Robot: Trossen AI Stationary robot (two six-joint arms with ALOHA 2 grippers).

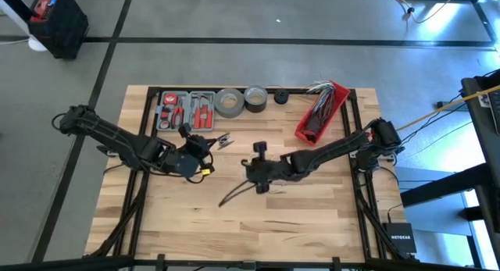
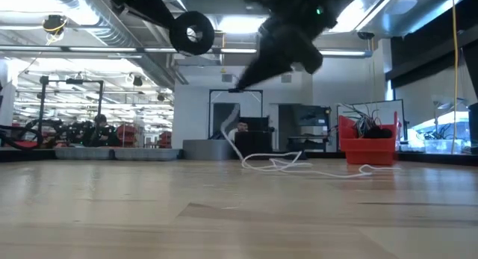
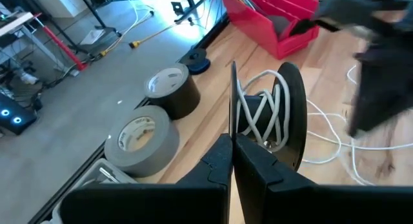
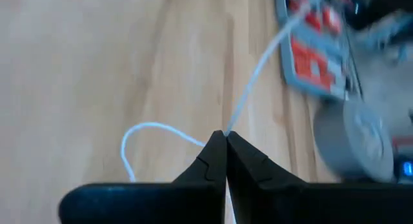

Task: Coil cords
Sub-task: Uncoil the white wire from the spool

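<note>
Cord (image 4: 255,82): one; tape rolls (image 3: 169,88): two, seemingly.

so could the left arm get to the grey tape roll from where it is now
Probably not yet: the path looks free, but the left gripper is shut on the spool wound with white cable; the grey tape roll sits beside it.

The right arm (image 3: 381,69) and the tool tray (image 4: 316,50) are smeared by blur.

Two dark jointed arms (image 1: 117,138) — matte black wedge-shaped jaws, yellow cable tip.
</note>
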